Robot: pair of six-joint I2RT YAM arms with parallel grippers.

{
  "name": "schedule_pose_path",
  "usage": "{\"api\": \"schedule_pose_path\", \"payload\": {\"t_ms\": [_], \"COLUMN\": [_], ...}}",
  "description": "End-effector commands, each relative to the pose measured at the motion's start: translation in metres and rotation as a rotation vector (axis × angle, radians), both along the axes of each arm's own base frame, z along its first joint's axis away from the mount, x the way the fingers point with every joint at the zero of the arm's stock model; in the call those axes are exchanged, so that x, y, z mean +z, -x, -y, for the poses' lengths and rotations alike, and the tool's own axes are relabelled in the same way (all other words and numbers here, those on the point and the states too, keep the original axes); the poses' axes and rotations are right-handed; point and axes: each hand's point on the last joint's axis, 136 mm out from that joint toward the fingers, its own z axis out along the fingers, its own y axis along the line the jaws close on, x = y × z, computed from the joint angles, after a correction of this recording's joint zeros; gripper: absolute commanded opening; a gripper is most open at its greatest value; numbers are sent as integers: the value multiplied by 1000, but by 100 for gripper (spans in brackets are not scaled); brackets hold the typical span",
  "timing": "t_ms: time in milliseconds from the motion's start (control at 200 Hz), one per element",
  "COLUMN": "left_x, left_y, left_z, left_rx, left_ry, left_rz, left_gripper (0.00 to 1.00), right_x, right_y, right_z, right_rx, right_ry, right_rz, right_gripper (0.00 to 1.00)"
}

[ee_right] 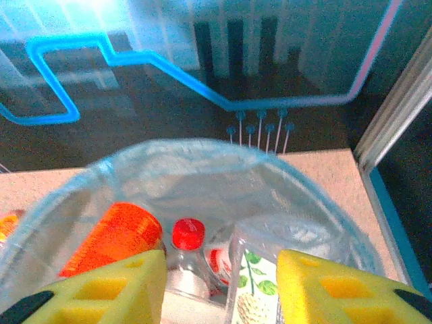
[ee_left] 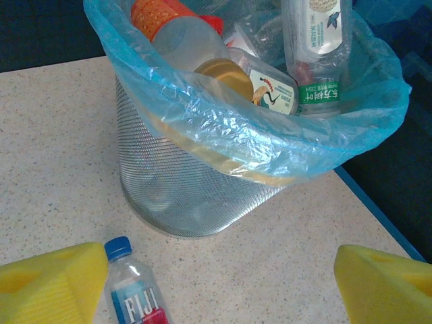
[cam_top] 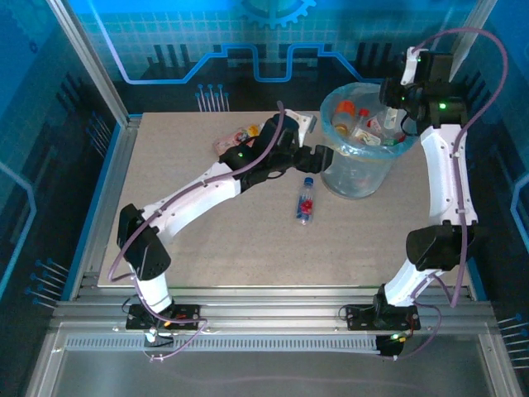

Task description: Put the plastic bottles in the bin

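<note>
Left gripper [cam_top: 319,156] [ee_left: 216,291]: well above the table just beside the bin, yellow fingers [ee_left: 50,283] spread wide, nothing between them, gripping nothing.
Right gripper [cam_top: 388,107] [ee_right: 221,287]: above the bin's mouth, pointing down into it; its 2 yellow fingers [ee_right: 111,290] are partly open with no bottle between them, so no bottle is clamped.
Bin [cam_top: 355,178] [ee_left: 182,189] [ee_right: 202,152]: upright at the far right of the table, finely ribbed translucent wall, pale blue bag [ee_left: 223,128] folded over the rim.
Green-labelled clear bottle [ee_left: 317,40] [ee_right: 253,290]: upright inside the bin against the rim, below the right fingers; the label shows green leaves and a pale fruit.
Orange-labelled bottle [ee_left: 165,17] [ee_right: 115,239]: lying in the bin on the other bottles.
Red cap [ee_right: 187,233]: on a clear bottle in the bin, just beside the orange label.
Fiji bottle [cam_top: 306,201] [ee_left: 135,293]: lying on the table near the foot of the bin, blue cap toward the bin, below the left fingers.
Loose bottle [cam_top: 238,137]: a small pink and orange one on the table behind the left arm, well apart from the bin.
Table [cam_top: 207,248]: pale speckled top.
</note>
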Motion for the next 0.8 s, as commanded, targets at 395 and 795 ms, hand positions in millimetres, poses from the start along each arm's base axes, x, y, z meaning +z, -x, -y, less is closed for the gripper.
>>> {"api": "schedule_pose_path", "payload": {"t_ms": [395, 795], "left_x": [-2, -58], "left_y": [38, 75], "left_z": [-124, -217], "left_rx": [261, 459], "left_ry": [-166, -273], "left_rz": [150, 136], "left_gripper": [91, 99], "right_x": [-68, -254], "right_y": [125, 144], "right_z": [-176, -221], "right_rx": [373, 346], "right_ry": [111, 290], "right_rz": [-101, -411], "right_gripper": [65, 89]}}
